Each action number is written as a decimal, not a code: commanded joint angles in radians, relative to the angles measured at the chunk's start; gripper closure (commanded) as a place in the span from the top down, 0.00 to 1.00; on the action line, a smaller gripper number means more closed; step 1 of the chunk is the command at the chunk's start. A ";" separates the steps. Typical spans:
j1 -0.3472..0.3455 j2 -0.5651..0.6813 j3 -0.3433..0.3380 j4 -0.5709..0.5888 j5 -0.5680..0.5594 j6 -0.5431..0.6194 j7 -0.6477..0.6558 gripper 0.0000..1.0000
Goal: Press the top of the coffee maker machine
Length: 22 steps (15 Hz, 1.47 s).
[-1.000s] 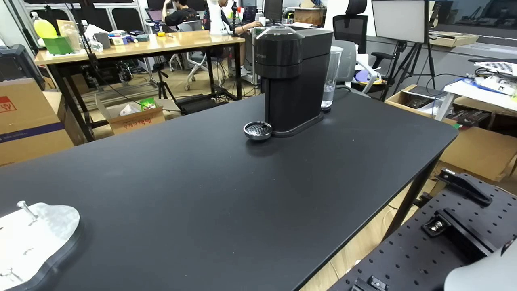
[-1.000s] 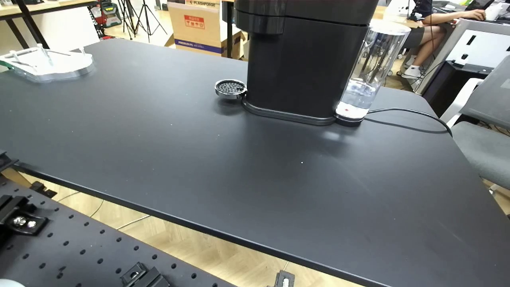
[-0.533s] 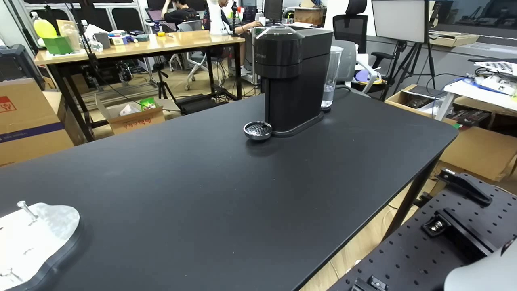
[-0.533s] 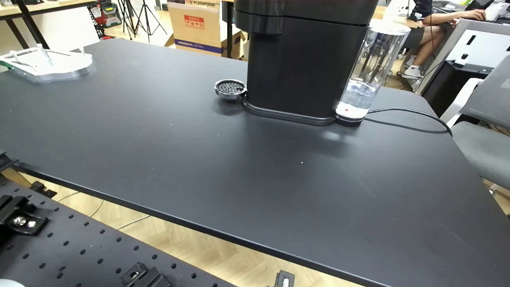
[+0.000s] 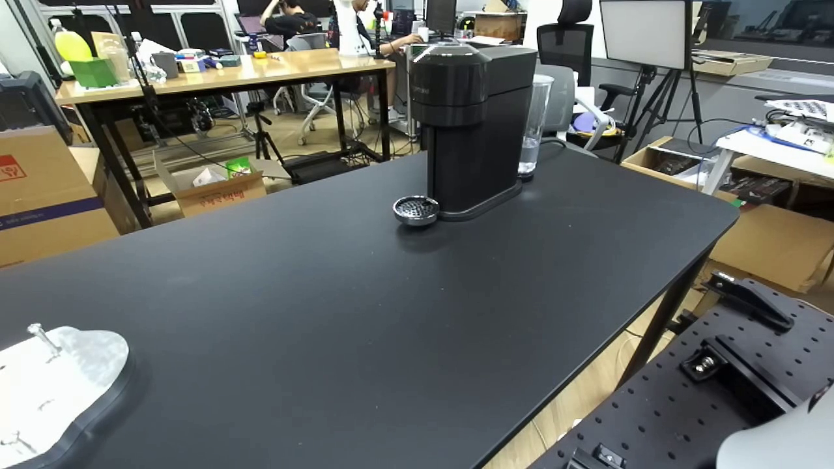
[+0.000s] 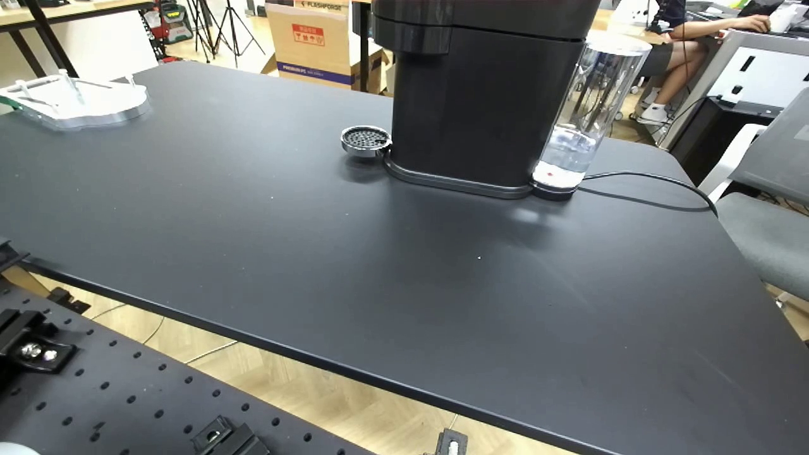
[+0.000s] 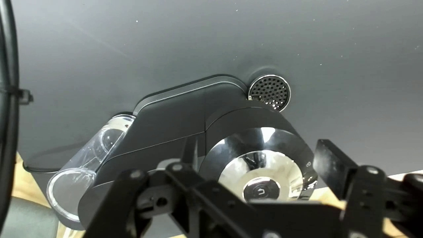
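The black coffee maker stands upright on the dark table, seen in both exterior views (image 5: 472, 143) (image 6: 474, 114). In an exterior view its top is cut off by the frame edge. In the wrist view I look down on the coffee maker (image 7: 231, 115), with its shiny ring and round top button (image 7: 261, 189) showing. My gripper (image 7: 257, 153) is open and empty. Its fingers appear on either side of the machine's round head in the picture; no contact is visible. The gripper is out of view in both exterior views.
A clear water tank (image 6: 572, 133) stands at the machine's back. A round metal drip tray (image 5: 416, 211) sticks out in front. A cord (image 6: 651, 180) runs behind the tank. A pale plate with upright pegs (image 5: 71, 371) lies toward the table's far end from the machine.
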 commanded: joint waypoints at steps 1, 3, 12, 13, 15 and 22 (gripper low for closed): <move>-0.006 0.118 -0.013 0.122 0.005 -0.025 0.024 0.60; -0.006 0.168 -0.015 0.167 0.007 -0.035 0.021 0.45; -0.003 0.300 -0.006 0.291 0.016 -0.095 0.012 0.00; -0.004 0.307 -0.006 0.297 0.017 -0.102 0.011 0.00; -0.006 0.322 -0.006 0.307 0.021 -0.111 0.009 0.00; 0.004 0.352 0.014 0.346 0.043 -0.087 -0.012 0.00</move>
